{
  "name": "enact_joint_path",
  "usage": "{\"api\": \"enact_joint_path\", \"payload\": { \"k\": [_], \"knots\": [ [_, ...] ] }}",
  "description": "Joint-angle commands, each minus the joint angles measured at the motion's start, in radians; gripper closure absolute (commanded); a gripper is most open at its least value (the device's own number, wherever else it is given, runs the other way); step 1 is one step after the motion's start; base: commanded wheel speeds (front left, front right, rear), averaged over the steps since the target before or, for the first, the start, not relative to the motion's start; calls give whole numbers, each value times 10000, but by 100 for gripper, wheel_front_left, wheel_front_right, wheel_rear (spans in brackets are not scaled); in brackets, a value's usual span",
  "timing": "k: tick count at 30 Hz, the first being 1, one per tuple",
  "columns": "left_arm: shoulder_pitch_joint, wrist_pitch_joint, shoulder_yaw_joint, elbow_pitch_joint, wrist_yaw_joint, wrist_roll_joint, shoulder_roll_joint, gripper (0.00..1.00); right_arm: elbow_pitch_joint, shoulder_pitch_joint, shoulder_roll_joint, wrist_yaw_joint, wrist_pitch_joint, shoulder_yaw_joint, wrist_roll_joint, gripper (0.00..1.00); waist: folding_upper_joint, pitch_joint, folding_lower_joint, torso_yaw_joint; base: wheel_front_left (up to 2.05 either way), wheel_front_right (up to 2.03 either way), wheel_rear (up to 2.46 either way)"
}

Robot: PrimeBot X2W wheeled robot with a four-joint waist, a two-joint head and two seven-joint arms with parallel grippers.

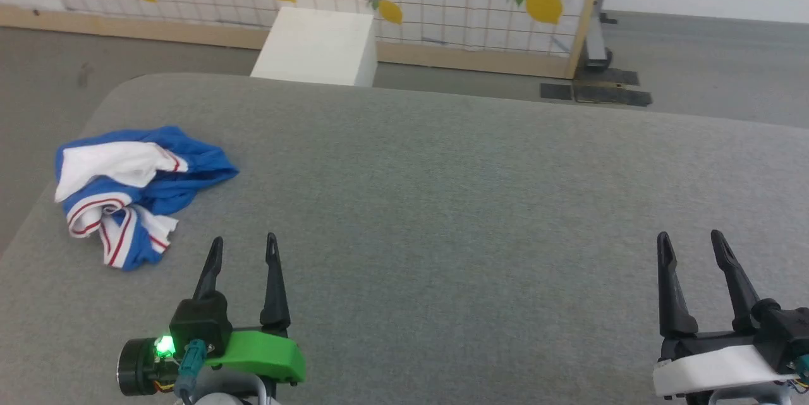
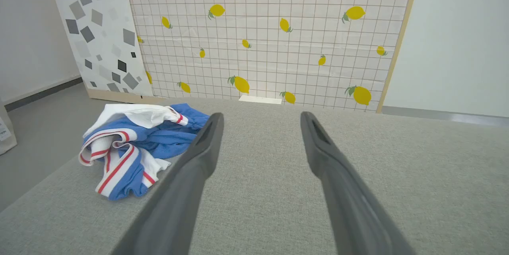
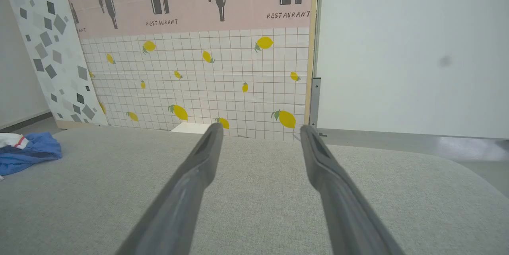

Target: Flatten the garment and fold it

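Head view: the jersey (image 1: 136,184) is a crumpled heap on the grey tabletop (image 1: 442,203), close to its left edge and toward the far-left corner. The blue body is bunched, a white sleeve lies on top, and the striped trim spills toward the near side. Lettering and number are buried. The left gripper (image 1: 244,239) sits by the near edge, near the heap but not touching it, fingers spread with nothing between them. The right gripper (image 1: 689,235) is by the near-right corner, well apart from the cloth, fingers likewise spread and empty.

Left wrist view: the jersey (image 2: 135,143) lies left of the line of the fingers (image 2: 191,175). One finger overlaps the cloth's edge in this view, but I see no contact. Bare tabletop ahead.

Right wrist view: bare tabletop in front of the splayed fingers, with a bit of blue cloth (image 3: 28,153) off toward the tabletop's left edge.

Step, as I judge it: pre-grasp, with flattening not begun.

Next move:
- The left arm swings toward the heap and pinches one identifiable edge, either trim or sleeve, not the whole bundle.
- It then drags the heap toward the tabletop's middle so the right arm can reach a second edge.
- Pull inward, because the heap is close to the left edge.
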State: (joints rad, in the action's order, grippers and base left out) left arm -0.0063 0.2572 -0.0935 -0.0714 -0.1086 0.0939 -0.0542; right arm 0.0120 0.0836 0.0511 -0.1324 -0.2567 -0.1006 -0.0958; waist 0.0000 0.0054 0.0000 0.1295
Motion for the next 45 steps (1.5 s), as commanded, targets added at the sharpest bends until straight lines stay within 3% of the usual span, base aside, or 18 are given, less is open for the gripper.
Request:
{"api": "enact_joint_path", "payload": {
  "k": [1,15,23,37,45],
  "knots": [
    [-152,45,69,-19,-55,-79,40,0,46,51,-9,17,-51,-3,19,0,0,104,0,571,0,0,0],
    [-137,46,502,10,-174,11,40,0,191,27,-9,17,-51,37,96,0,0,247,0,2649,0,0,0],
    [-97,46,716,18,-269,70,40,0,217,-20,-9,17,-51,56,193,0,0,312,0,3504,0,0,0],
    [-88,46,843,-85,-320,-11,40,0,191,-61,-9,17,-51,181,266,0,0,388,0,3647,0,0,0],
    [-2209,46,1099,-666,434,-307,-698,0,312,-235,-9,17,-51,127,513,0,0,861,0,3510,0,0,0]
  ]
}}
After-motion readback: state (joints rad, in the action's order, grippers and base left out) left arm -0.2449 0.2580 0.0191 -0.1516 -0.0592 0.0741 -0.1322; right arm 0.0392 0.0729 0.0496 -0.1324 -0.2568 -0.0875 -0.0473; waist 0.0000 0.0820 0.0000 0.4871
